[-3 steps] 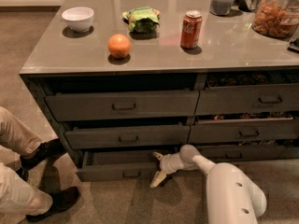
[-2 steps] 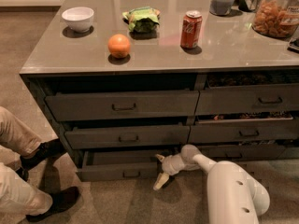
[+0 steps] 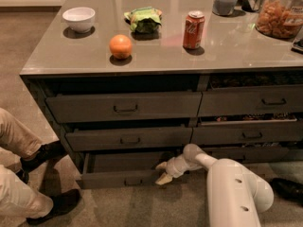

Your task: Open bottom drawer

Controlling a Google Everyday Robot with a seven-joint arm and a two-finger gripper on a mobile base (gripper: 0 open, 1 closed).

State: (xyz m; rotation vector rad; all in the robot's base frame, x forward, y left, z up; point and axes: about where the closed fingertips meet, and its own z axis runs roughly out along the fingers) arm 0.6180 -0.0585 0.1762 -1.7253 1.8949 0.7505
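The bottom drawer (image 3: pixel 120 178) is the lowest, shallow dark grey-brown one of the left stack. It stands pulled out some way, with its plain inside (image 3: pixel 125 161) showing. Its small dark handle (image 3: pixel 133 181) sits at the centre of the front. My gripper (image 3: pixel 163 172) is cream-coloured. It sits low at the right end of the drawer's front panel, at its top edge and to the right of the handle. My white arm (image 3: pixel 232 188) reaches in from the lower right.
The two taller left drawers (image 3: pixel 123 108) (image 3: pixel 128 138) stand slightly out above. The right-hand stack (image 3: pixel 251 135) is beside my arm. A person's legs and dark shoes (image 3: pixel 42 155) are on the carpet at the left. On the counter are a bowl (image 3: pixel 78 19), an orange (image 3: pixel 120 46), a red can (image 3: pixel 193 30) and a jar (image 3: pixel 279 15).
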